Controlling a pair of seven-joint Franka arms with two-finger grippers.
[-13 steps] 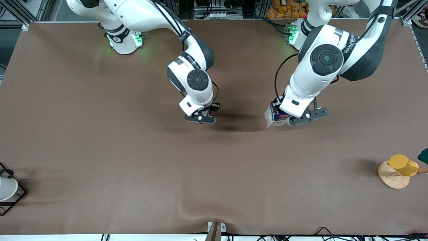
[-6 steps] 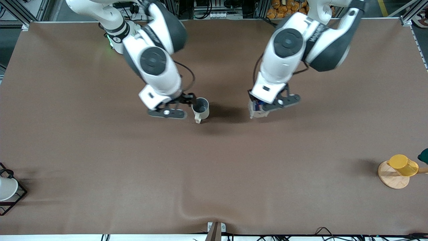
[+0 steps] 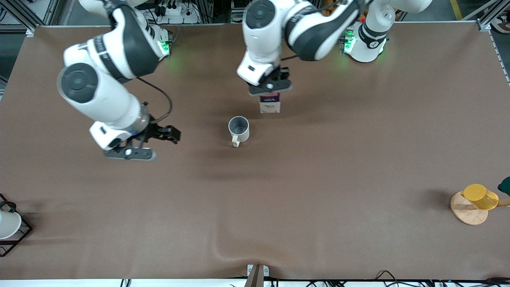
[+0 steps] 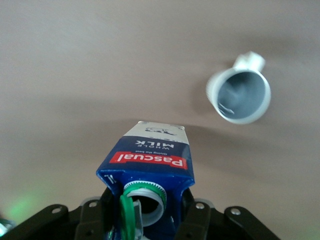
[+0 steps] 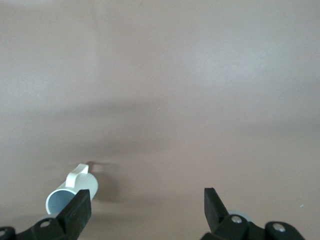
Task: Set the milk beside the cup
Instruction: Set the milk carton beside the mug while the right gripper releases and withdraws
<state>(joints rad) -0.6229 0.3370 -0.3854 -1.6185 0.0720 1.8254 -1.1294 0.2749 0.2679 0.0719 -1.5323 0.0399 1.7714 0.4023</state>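
Milk point(image 3: 270, 104) in the front view hangs from the left gripper point(image 3: 269, 85), which is clamped on the carton's top and holds it upright over the brown worktop point(image 3: 318, 179), near the cup point(image 3: 238, 128) and on the side of it toward the arms' bases. Whether the carton's base touches the cloth cannot be told from here; holding it by the top keeps its base free to be set down flat. That cup stands upright and alone on the worktop, its handle turned toward the front camera. The right gripper point(image 3: 153, 141) hangs with its fingers spread and empty, well apart from the cup toward the right arm's end; this arm is moving away from the cup it has let go, clear of the spot where the carton should land. A yellow cup on a wooden disc point(image 3: 470, 207) and a white cup in a black wire rack point(image 3: 12, 229) sit near the worktop's two ends, apart from the work. From the left wrist, the milk point(image 4: 150, 165) shows its red label band and a green cap point(image 4: 127, 220) flipped open, pinched between the dark fingers, with the cup point(image 4: 240, 95) a short way off. From the right wrist, the open fingers point(image 5: 77, 212) frame bare cloth, and the cup point(image 5: 72, 190) lies partly behind one of them.
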